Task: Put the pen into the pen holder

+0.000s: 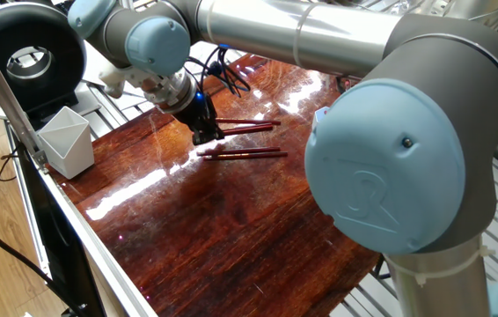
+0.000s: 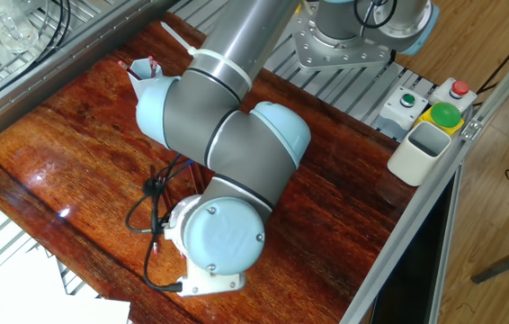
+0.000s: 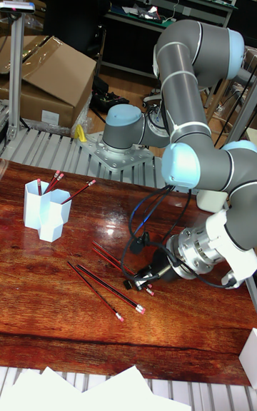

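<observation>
Thin red pens (image 3: 107,290) lying flat on glossy reddish wooden table (image 3: 43,311). Black two-finger gripper (image 3: 140,282) low over them, grip unclear. Light blue hexagonal plastic pen holder (image 3: 43,212) well apart.

Bright overhead light; strong white glare streaks on glossy bench (image 1: 187,229). Near arm joint (image 1: 390,167) soft, out of focus. Tall view's background dim.
</observation>
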Motion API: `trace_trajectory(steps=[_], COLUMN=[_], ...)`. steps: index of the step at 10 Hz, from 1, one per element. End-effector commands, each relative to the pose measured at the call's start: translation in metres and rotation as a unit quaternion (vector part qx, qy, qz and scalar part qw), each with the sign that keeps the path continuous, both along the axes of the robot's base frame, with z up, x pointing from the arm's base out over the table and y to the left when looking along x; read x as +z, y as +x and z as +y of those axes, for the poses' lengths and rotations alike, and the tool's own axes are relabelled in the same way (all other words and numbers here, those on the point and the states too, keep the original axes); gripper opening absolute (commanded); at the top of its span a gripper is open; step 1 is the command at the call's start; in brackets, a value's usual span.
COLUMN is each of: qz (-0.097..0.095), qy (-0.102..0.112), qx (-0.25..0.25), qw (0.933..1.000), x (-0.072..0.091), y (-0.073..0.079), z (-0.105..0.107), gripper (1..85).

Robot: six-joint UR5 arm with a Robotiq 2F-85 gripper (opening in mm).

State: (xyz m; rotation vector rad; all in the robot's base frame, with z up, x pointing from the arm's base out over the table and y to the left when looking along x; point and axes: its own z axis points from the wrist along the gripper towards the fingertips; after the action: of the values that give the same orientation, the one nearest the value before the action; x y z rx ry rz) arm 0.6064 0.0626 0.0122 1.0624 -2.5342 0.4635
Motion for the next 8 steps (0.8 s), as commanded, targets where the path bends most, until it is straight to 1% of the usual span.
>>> trace_trajectory(steps=[1, 4, 6, 8], qz=[0.022, 0.02, 0.017, 0.012], qy=[0.02, 0.019, 0.022, 0.016], qx=[-0.026, -0.031, -0.031, -0.029], qw=[0.9992, 0.9991, 0.9992, 0.9994], x=[0.001, -0.004, -0.008, -0.011], y=[-0.018, -0.023, -0.024, -0.021], z=[0.013, 0.019, 0.021, 0.022], gripper=[1.0, 1.0, 1.0, 1.0])
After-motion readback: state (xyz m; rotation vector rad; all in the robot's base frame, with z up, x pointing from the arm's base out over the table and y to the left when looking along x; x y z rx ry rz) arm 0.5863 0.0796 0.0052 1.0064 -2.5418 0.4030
